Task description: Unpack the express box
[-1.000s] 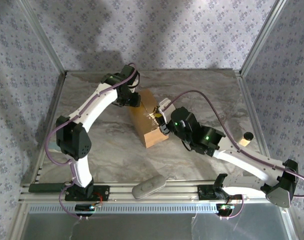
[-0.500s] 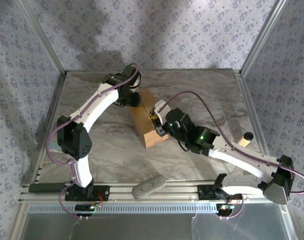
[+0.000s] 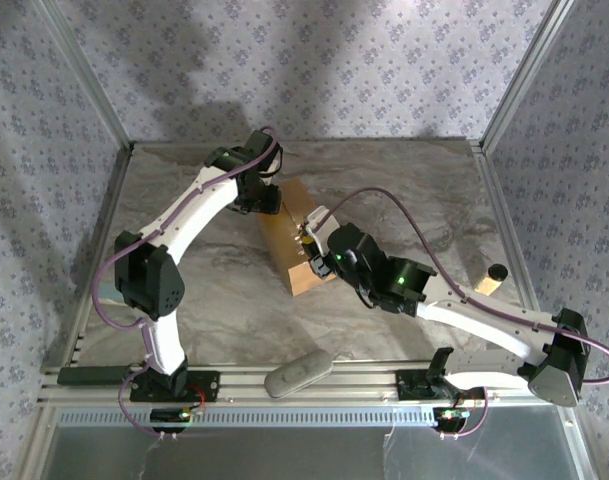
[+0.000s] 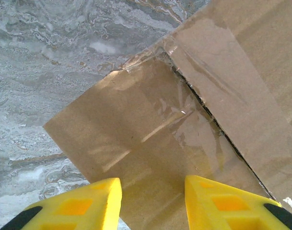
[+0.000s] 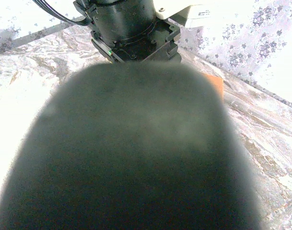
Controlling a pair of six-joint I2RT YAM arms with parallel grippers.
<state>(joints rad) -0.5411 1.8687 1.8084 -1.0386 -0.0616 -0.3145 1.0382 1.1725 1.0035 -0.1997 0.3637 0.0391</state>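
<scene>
The express box [image 3: 287,250], a brown cardboard carton, lies at the middle of the marble table. The left wrist view looks down on its top [image 4: 150,134], where a clear-tape seam [image 4: 203,103] runs over the slit between the flaps. My left gripper [image 4: 153,201] hovers open at the box's far end [image 3: 271,207], its yellow fingers [image 4: 83,201] apart with nothing between them. My right gripper [image 3: 309,243] is over the box's right edge. A dark blur hides its fingers in the right wrist view, where a sliver of the box [image 5: 215,85] shows.
A grey oblong object [image 3: 298,372] lies at the front rail. A small pale cylinder with a dark cap [image 3: 491,277] sits near the right edge. The left arm's wrist [image 5: 131,28] stands just beyond the right wrist camera. Metal frame posts bound the table.
My right arm has slid left and closer over the box's right side. The left arm and the box have stayed about where they were.
</scene>
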